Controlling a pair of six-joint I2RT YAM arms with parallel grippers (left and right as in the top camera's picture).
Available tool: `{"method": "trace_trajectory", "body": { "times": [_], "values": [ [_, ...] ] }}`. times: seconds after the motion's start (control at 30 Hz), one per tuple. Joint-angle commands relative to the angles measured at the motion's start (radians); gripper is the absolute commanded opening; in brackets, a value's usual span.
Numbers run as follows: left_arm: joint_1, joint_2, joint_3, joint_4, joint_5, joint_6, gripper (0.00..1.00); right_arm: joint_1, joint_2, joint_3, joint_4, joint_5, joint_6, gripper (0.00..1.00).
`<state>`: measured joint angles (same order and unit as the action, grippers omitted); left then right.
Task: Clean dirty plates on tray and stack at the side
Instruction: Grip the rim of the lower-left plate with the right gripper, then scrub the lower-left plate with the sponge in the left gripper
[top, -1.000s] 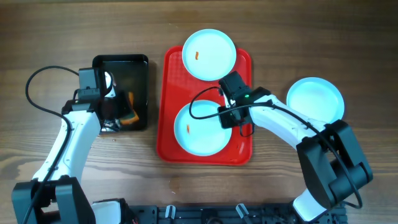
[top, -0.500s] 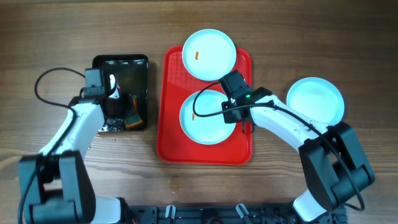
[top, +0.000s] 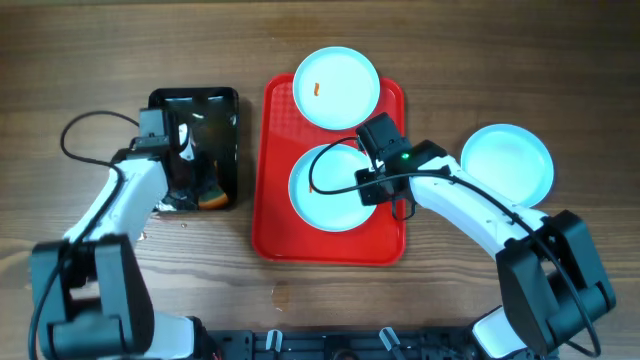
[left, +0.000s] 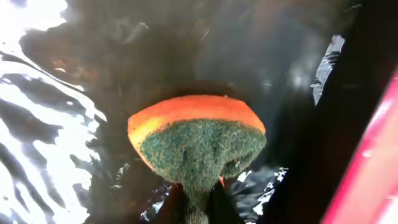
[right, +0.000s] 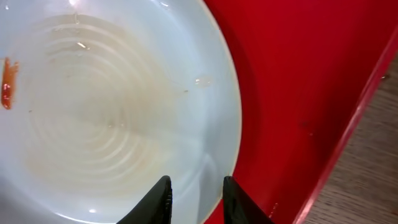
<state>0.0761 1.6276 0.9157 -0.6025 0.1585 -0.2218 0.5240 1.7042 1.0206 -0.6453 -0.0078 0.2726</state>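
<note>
The red tray (top: 270, 225) holds two pale-blue plates. The far plate (top: 337, 88) has an orange smear. The middle plate (top: 325, 195) has a small orange smear at its left, also seen in the right wrist view (right: 112, 118). My right gripper (top: 375, 182) (right: 198, 199) is part open at this plate's right rim. A third plate (top: 507, 165) lies on the table to the right of the tray. My left gripper (top: 190, 190) (left: 196, 208) is shut on an orange and green sponge (left: 196, 143) inside the black tray (top: 195, 100).
The black tray is wet and glossy, and the sponge (top: 213, 199) sits at its near end. In the right wrist view, the red tray's raised edge (right: 348, 137) runs to the right of my right gripper, with wooden table (top: 480, 60) beyond it.
The middle plate has shifted toward the far side of the red tray with my right gripper on its rim. My left gripper has moved the sponge toward the black tray's near end.
</note>
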Motion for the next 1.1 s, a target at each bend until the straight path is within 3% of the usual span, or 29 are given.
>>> {"method": "trace_trajectory", "body": {
  "times": [0.0,0.17,0.23,0.47,0.73,1.07],
  "values": [
    [-0.006,-0.122,0.082,-0.027,0.082,0.006,0.04,-0.002,0.024,-0.029,0.025,-0.034,0.075,0.26],
    [-0.069,-0.204,0.092,-0.032,0.164,-0.009,0.04,-0.005,0.043,-0.058,0.046,0.076,0.185,0.17],
    [-0.108,-0.216,0.092,-0.032,0.167,-0.032,0.04,-0.007,0.043,-0.058,0.042,0.062,0.185,0.21],
    [-0.244,-0.214,0.092,-0.014,0.162,-0.059,0.04,-0.007,-0.017,-0.042,0.052,-0.052,-0.011,0.23],
    [-0.298,-0.214,0.092,0.016,0.167,-0.108,0.04,-0.063,-0.129,-0.030,-0.011,0.038,0.042,0.31],
    [-0.455,-0.159,0.092,0.094,0.113,-0.155,0.04,-0.126,-0.034,-0.080,0.016,-0.090,0.040,0.26]
  ]
}}
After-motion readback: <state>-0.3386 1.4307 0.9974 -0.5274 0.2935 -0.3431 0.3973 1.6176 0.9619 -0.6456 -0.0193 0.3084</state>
